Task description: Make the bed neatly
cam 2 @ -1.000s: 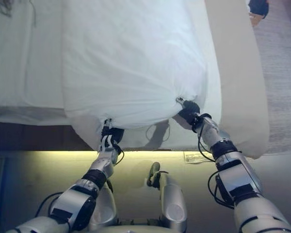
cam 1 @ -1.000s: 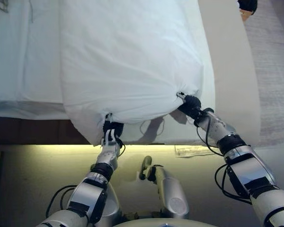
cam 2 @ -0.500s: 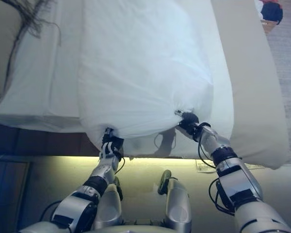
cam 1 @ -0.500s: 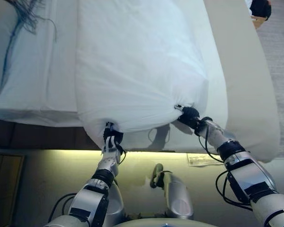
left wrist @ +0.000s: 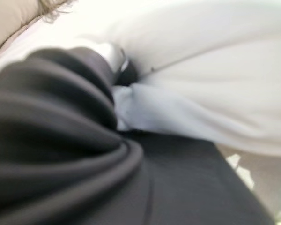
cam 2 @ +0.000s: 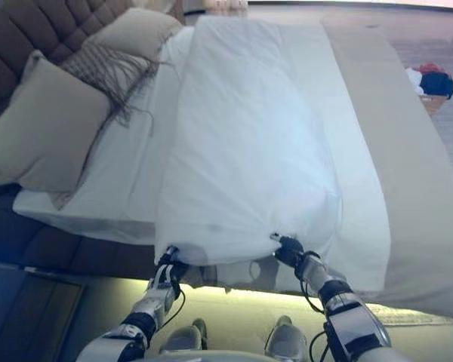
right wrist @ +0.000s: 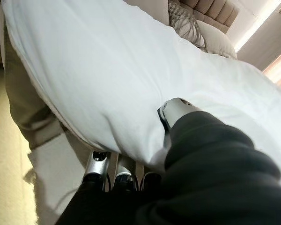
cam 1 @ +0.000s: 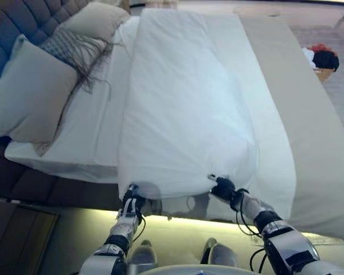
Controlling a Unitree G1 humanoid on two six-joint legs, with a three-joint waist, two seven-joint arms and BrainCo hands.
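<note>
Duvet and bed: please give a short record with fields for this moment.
duvet: white, folded in a long strip down the bed, near edge lifted
left hand: shut on one corner of the near edge
right hand: shut on the other corner
pillows: two beige, against the headboard
throw: grey, fringed, between the pillows
bed cover: beige, beside the duvet

A bedroom, in a home or a hotel. A wide bed (cam 1: 309,143) fills the view, with a white duvet (cam 1: 186,114) lying down its middle over a white sheet (cam 1: 97,126). At 10 o'clock a tufted padded headboard (cam 1: 23,23) stands behind beige pillows (cam 1: 31,94) and a fringed grey cushion (cam 1: 74,48). Carpet (cam 1: 341,86) shows at 2 o'clock. A lit strip (cam 1: 178,220) runs under the bed's near edge at 6 o'clock.
</note>
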